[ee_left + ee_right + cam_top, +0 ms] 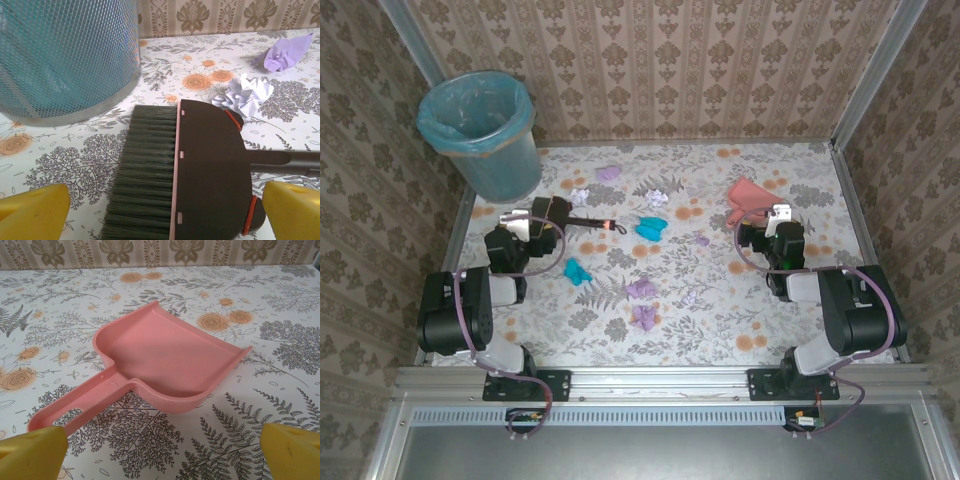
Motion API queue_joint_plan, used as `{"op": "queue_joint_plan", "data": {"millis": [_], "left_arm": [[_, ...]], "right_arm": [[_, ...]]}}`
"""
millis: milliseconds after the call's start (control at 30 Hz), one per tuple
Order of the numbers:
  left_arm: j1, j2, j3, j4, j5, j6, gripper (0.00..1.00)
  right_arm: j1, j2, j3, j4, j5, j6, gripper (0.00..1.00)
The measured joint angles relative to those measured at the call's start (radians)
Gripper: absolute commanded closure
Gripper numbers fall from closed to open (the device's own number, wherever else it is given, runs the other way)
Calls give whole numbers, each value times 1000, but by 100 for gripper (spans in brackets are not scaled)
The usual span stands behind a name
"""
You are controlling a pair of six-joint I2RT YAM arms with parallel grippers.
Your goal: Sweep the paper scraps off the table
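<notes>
— What was made out first?
— The table [740, 310], laid with a fern-and-flower cloth. The bin [480, 130], a mesh one lined in teal, was stood at the far corner on the left arm's side.

— And the tools?
— A dark brush [552, 210] was laid flat just beside the bin's base, with its bristles on the bin's side and its handle pointed away from the bin. A pink dustpan [750, 197] was laid flat well apart from the bin, across the table.

— How were the grippers found?
— The left gripper [525, 228] was held near the bin, at the brush head. Its fingers were spread wide to either side and nothing was grasped. The right gripper [775, 215] was held far from the bin, just behind the dustpan's handle. It was likewise spread wide and empty.

— Where were the paper scraps [640, 288] seen?
— They were scattered on the cloth, none in the bin. A white wad [247, 95] was seen just beside the brush head, on the side away from the bin, and a lilac wad [285, 52] farther out. A teal wad [650, 226] was seen beyond the handle's tip.
</notes>
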State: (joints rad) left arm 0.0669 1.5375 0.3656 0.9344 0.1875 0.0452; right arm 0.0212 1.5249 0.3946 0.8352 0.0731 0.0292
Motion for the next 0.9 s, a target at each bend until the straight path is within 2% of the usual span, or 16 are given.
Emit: {"op": "queue_joint_plan", "data": {"millis": [100, 233, 300, 467, 633, 800, 900], "left_arm": [[0, -79, -52, -19, -20, -8, 0], [-21, -330, -72, -150, -109, -64, 0], [-68, -440, -42, -220, -171, -112, 0], [-183, -541, 68, -425, -270, -288, 0], [-171, -571, 126, -610, -192, -517, 0], [-158, -636, 9, -571, -114, -747, 0], [-154, -660, -25, -636, -103, -815, 0]], "right_arm": [[0, -24, 19, -69, 0, 0, 0], [2, -115, 55, -178, 0, 0, 0], [8, -174, 72, -227, 0, 0, 0], [31, -325, 84, -322, 28, 99, 0], [26, -486, 133, -522, 113, 336, 0], [1, -595, 135, -637, 158, 542, 0], [-14, -588, 180, -773, 160, 611, 0]]}}
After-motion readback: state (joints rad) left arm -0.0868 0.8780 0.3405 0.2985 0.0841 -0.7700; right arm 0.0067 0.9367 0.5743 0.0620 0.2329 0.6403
